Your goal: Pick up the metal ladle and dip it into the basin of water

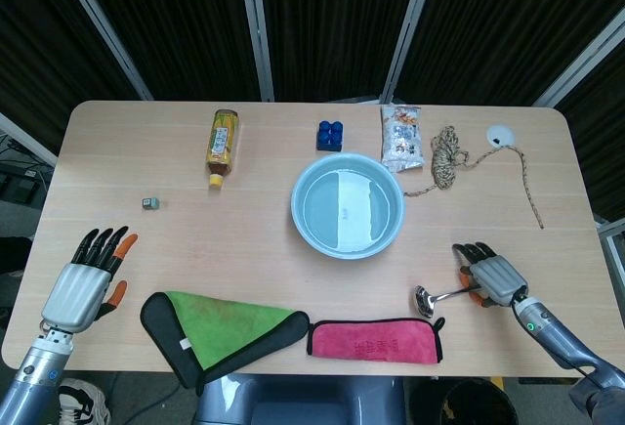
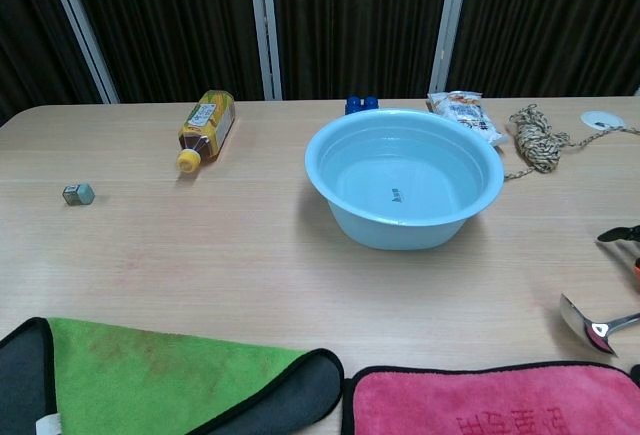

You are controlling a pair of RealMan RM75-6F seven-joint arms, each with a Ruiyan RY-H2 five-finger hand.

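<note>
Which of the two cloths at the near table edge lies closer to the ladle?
The pink cloth: it lies flat just below the ladle held by the right hand. The green cloth with its dark border sits further left, towards the left hand.

Pale blue basin [image 1: 348, 204]; pink cloth [image 1: 375, 338]; green, black-edged cloth [image 1: 220, 332].

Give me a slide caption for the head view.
Right hand grips the metal ladle beside the water basin; left hand idle.

Bottle [image 1: 221, 145], blue block [image 1: 330, 135], snack packet [image 1: 401, 137], rope [image 1: 450, 157], cloths.
</note>
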